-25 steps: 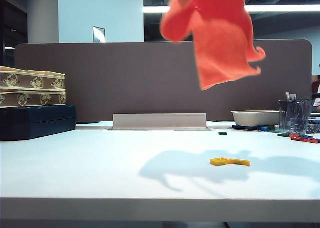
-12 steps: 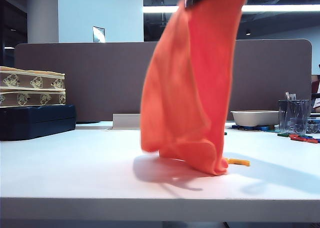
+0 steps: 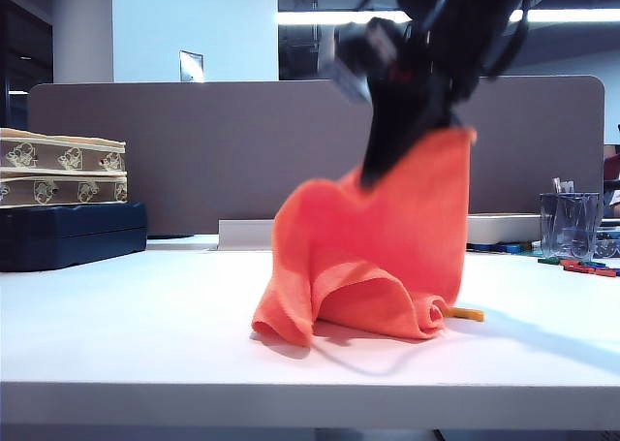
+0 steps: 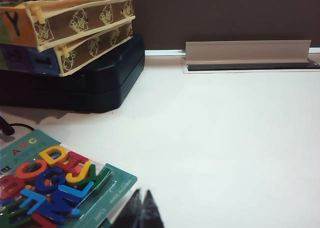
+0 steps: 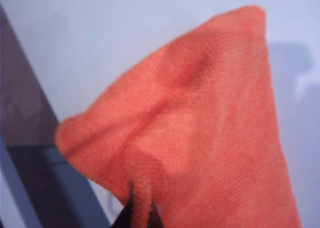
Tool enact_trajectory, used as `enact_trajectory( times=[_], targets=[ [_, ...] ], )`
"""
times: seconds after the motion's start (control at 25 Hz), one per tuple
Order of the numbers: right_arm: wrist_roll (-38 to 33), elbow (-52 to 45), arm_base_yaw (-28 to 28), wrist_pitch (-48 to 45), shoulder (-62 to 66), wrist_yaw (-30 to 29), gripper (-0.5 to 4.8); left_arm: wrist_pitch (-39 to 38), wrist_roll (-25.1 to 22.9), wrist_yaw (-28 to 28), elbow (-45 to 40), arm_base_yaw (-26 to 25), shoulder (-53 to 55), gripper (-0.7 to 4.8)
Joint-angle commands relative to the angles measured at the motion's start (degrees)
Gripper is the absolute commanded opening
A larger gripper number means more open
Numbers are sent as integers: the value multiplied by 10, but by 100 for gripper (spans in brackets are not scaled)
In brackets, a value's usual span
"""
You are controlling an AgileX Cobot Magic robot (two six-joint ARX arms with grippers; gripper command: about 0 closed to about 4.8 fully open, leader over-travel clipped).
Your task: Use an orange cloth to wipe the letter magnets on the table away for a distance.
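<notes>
From the outside camera, my right tool (image 3: 387,160), a blurred black shape at upper centre, is clamped on the orange cloth (image 3: 378,257). The soft cloth hangs in folds, its lower edge rolled on the smooth white tabletop (image 3: 145,334), hiding most of a flat yellow letter magnet (image 3: 467,314).

At my left wrist, my left tool (image 4: 140,214) shows dark tips pressed together beside a pack of plastic letters (image 4: 50,185).

At my right wrist, knitted orange cloth (image 5: 200,138) fills about half the frame.
</notes>
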State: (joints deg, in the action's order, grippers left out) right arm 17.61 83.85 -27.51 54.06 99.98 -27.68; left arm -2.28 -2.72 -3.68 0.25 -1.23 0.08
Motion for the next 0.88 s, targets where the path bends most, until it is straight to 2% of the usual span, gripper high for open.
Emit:
enact_trajectory(
  times=[0.04,0.32,0.48,0.68,0.88],
  targets=[
    [7,2,0,4,36,23,-9,6,2,-2,1,0,0,-5],
    [9,1,0,30,124,45,-9,6,2,-1,1,0,0,-5],
    [16,1,0,45,159,101,-9,6,2,0,1,0,0,-5],
    [24,-1,5,37,174,146,-9,7,2,0,1,0,0,-5],
    [24,-2,26,23,173,158,-9,6,2,0,1,0,0,-5]
  ],
)
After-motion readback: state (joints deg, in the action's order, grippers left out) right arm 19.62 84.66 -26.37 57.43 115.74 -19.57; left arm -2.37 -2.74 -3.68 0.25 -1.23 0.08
